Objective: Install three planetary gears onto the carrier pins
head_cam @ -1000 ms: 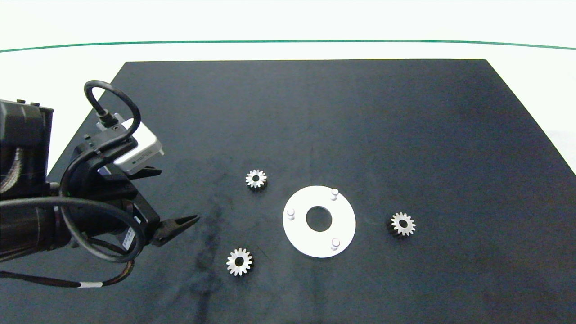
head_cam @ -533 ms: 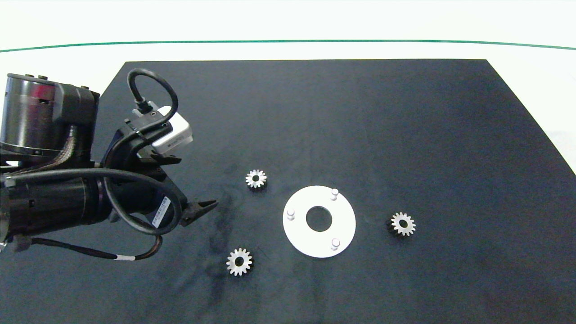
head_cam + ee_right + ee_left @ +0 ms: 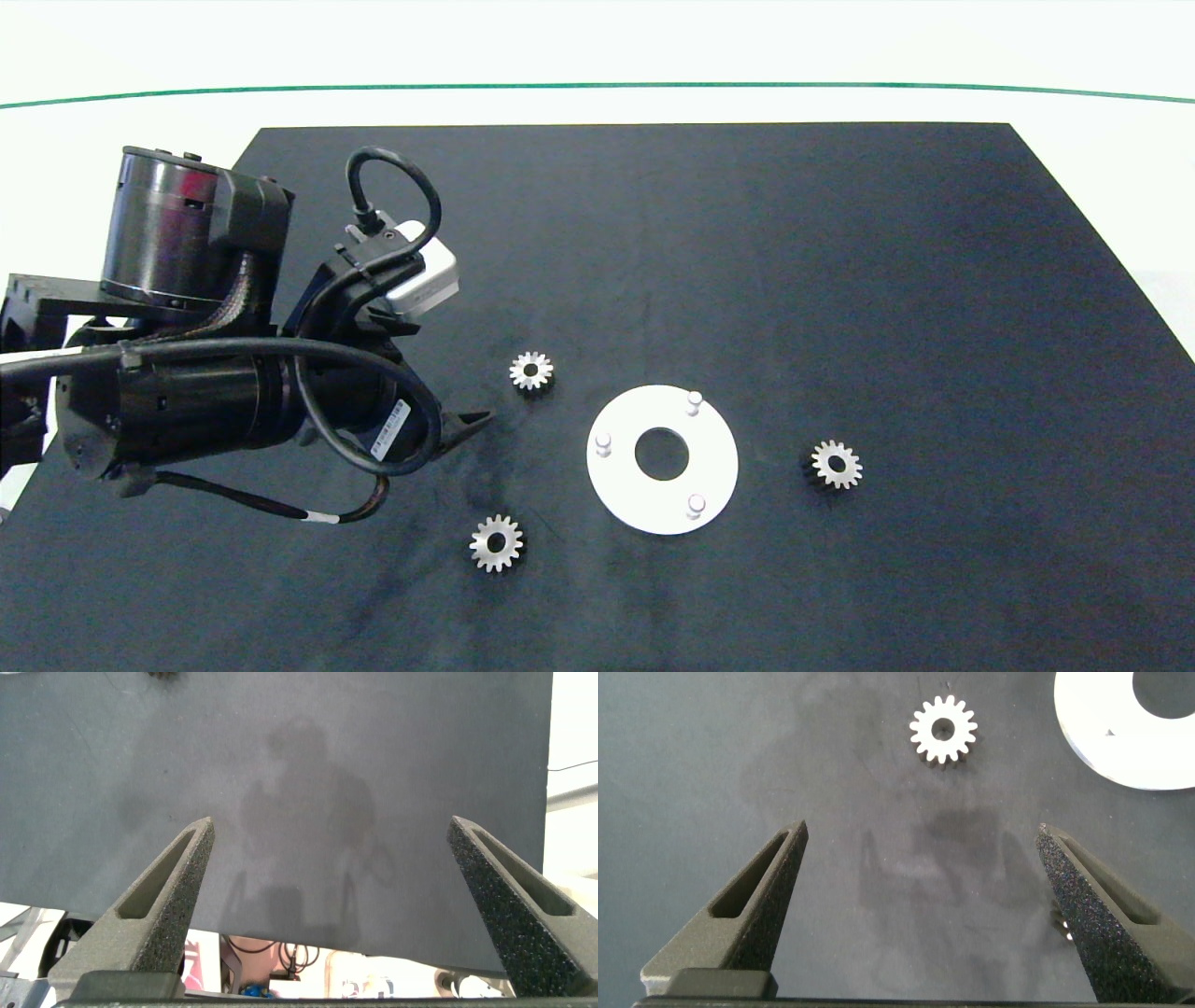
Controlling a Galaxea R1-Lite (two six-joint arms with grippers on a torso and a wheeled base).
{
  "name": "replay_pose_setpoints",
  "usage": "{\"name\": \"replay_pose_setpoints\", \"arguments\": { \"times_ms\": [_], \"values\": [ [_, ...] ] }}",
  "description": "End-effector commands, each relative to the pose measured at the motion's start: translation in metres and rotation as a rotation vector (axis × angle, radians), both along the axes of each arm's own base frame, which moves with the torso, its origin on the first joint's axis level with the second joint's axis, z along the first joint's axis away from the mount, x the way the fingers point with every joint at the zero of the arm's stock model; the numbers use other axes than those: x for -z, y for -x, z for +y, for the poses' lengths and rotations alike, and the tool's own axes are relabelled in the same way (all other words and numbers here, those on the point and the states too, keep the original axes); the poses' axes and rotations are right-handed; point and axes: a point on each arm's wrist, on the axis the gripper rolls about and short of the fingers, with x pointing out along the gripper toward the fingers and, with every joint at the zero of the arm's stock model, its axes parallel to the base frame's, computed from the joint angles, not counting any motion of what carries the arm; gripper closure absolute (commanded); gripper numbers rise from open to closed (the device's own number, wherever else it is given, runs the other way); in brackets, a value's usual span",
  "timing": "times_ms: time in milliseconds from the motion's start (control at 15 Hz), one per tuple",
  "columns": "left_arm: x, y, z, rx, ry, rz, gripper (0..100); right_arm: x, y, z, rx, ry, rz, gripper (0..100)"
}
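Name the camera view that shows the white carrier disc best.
Head view: the whole white disc and all three carrier pins show. Left wrist view catches only part of its rim; right wrist view, just a sliver.

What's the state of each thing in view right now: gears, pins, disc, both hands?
Far-left gear: flat on mat, not installed.
Near-left gear: flat on mat, not installed.
Right gear: flat on mat, not installed.
Carrier pins: all three upright, bare.
White disc: flat on mat.
Left hand: open, empty, above mat left of disc.
Right hand: open, empty, out of head view.
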Motion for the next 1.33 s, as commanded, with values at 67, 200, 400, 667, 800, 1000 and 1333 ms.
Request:
{"name": "replay_pose_setpoints", "arguments": {
  "times_ms": [67, 200, 400, 667, 800, 1000, 1333],
  "values": [
    [0.006, -0.008, -0.002, -0.007, -0.015, 0.020, 0, 0.001, 0.000, 0.000, -0.001, 0.002, 0.002, 0],
    [0.008, -0.013, 0.003, -0.033, -0.019, 0.028, 0, 0.001, 0.000, 0.000, -0.003, 0.002, 0.004, 0],
    [0.005, -0.018, 0.014, -0.076, -0.017, 0.015, 0, 0.002, 0.000, 0.000, -0.003, 0.002, 0.005, 0],
    [0.004, -0.020, 0.015, -0.086, -0.015, 0.020, 0, 0.003, 0.000, 0.000, -0.001, 0.003, 0.010, 0],
    [0.007, -0.019, 0.004, -0.054, -0.004, 0.036, 0, 0.003, -0.001, 0.000, -0.001, 0.003, 0.013, 0],
    [0.012, -0.019, -0.011, -0.014, -0.008, 0.053, 0, 0.003, 0.000, 0.000, 0.000, 0.004, 0.008, 0],
    [0.012, -0.031, -0.038, 0.035, -0.013, 0.048, 0, 0.003, -0.001, 0.000, -0.001, 0.004, 0.010, 0]
  ]
}}
